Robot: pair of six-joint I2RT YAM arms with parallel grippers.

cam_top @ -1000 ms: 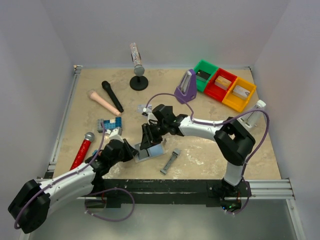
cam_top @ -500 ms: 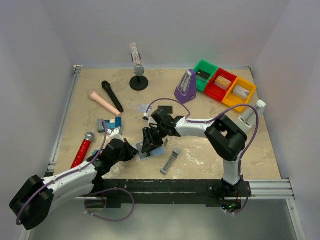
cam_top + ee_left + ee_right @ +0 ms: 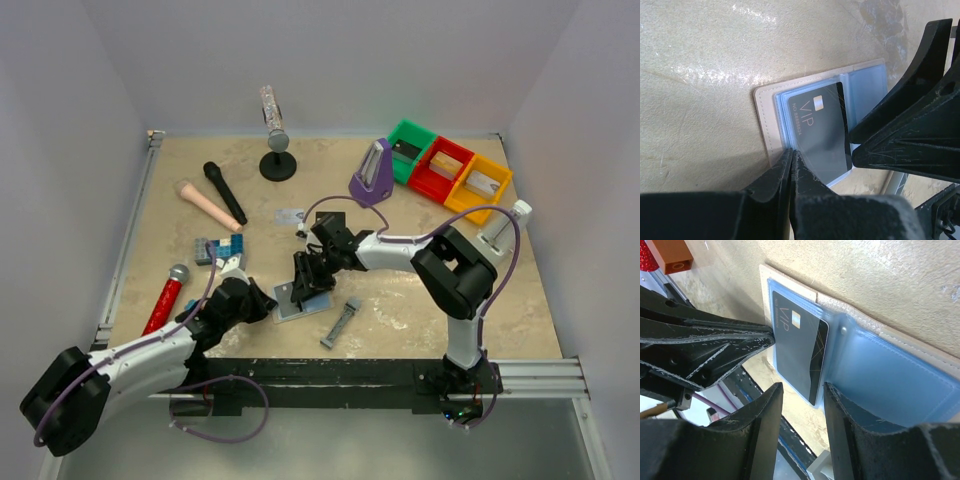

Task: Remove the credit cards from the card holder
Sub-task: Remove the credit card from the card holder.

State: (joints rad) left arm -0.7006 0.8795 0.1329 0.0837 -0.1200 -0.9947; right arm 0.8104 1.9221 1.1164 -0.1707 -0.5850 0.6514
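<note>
The card holder (image 3: 305, 305) lies open and flat near the table's front, tan rim (image 3: 762, 120) around pale blue pockets (image 3: 890, 385). A black credit card (image 3: 820, 135) marked VIP sticks partly out of one pocket (image 3: 797, 352). My left gripper (image 3: 791, 152) is shut, its tips touching the holder's edge (image 3: 264, 299), with nothing visible between them. My right gripper (image 3: 800, 395) is open, its fingers either side of the card's protruding corner (image 3: 303, 280). A small silver-grey card (image 3: 290, 215) lies on the table further back.
A narrow grey metal bar (image 3: 342, 322) lies right of the holder and a blue studded brick (image 3: 218, 250) left of it. Red (image 3: 165, 300), pink (image 3: 207, 205) and black (image 3: 225, 192) microphones lie at the left. Coloured bins (image 3: 445, 172) stand at the back right.
My left gripper has closed at the holder's edge. My right gripper has opened wider and moved down and slightly to the right, uncovering more of the holder.
</note>
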